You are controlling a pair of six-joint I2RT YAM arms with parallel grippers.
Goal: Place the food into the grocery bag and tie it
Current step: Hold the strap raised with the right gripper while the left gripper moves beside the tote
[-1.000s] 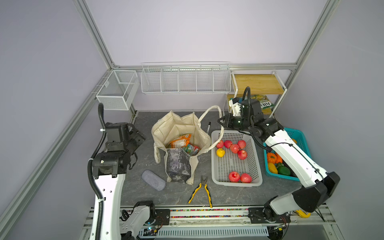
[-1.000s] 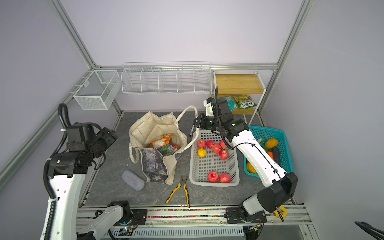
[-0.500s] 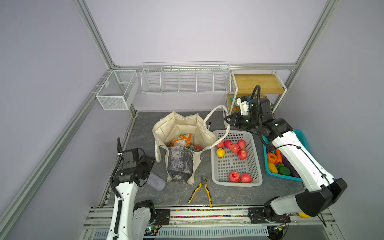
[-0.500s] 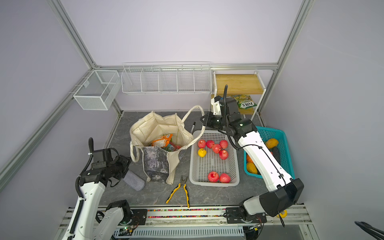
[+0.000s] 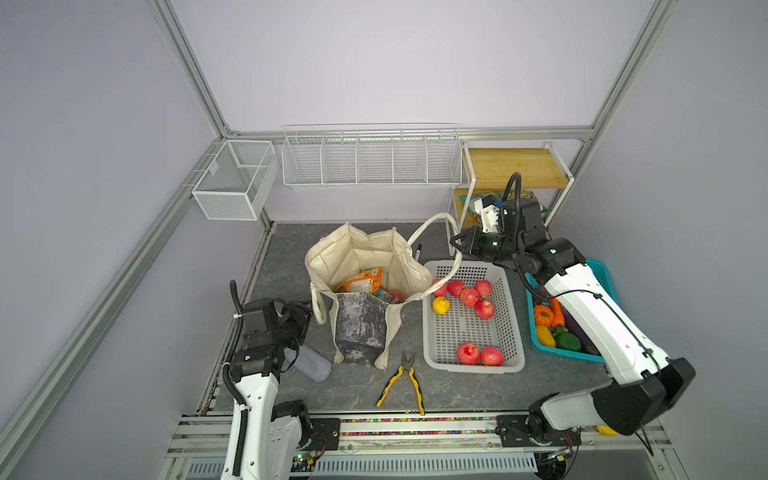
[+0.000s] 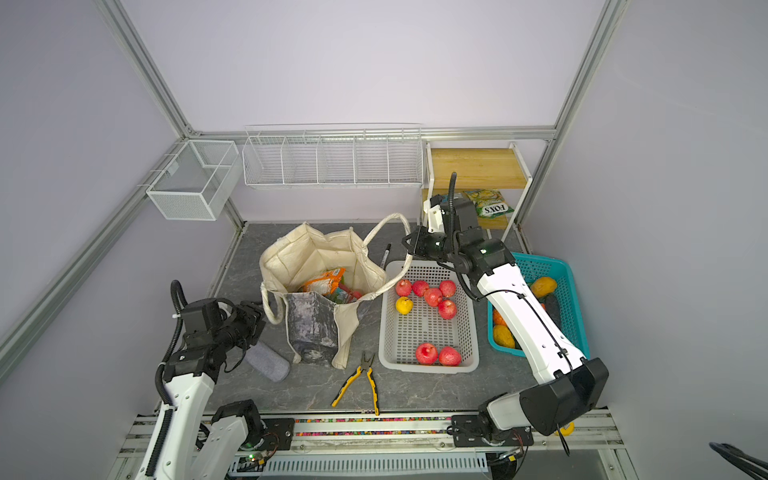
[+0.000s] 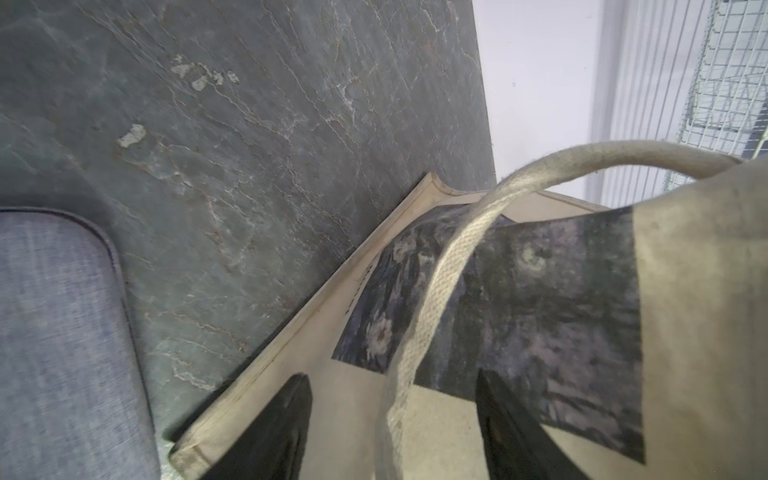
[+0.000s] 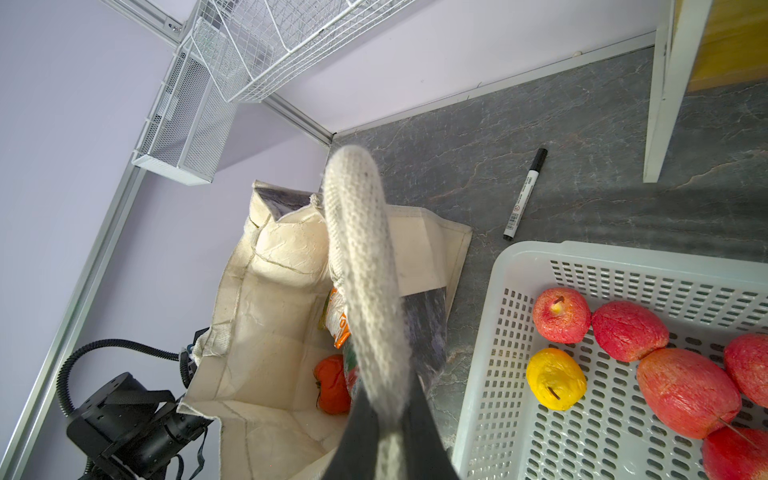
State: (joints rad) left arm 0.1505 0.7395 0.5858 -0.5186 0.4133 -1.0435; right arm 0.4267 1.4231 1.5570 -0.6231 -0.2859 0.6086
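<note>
The cream grocery bag [image 5: 365, 262] [image 6: 320, 262] stands open mid-table, its dark panel [image 5: 360, 324] facing front. Inside lie an orange packet [image 5: 362, 281] [image 8: 336, 320] and an orange-red fruit [image 8: 330, 390]. My right gripper [image 5: 457, 245] [image 6: 409, 245] [image 8: 386, 411] is shut on the bag's right strap handle [image 8: 361, 257], holding it up over the white basket. My left gripper [image 5: 305, 316] [image 6: 257, 316] [image 7: 390, 376] is open, low at the bag's left front, its fingers apart on either side of the left strap handle [image 7: 436, 291]. Red apples [image 5: 469, 297] and a yellow pear [image 5: 441, 305] lie in the white basket.
The white perforated basket [image 5: 432, 357] sits right of the bag, and the teal basket [image 5: 600, 270] with vegetables lies under my right arm. Yellow-handled pliers [image 5: 405, 380], a grey pouch [image 5: 311, 365] [image 7: 54, 332] and a marker [image 8: 524, 195] lie on the table. A FOX'S packet [image 6: 490, 203] rests on the wooden shelf.
My left arm dropped from high on the left and moved in to the bag's left handle, its jaws narrowing somewhat. The right gripper drew its handle slightly rightward.
</note>
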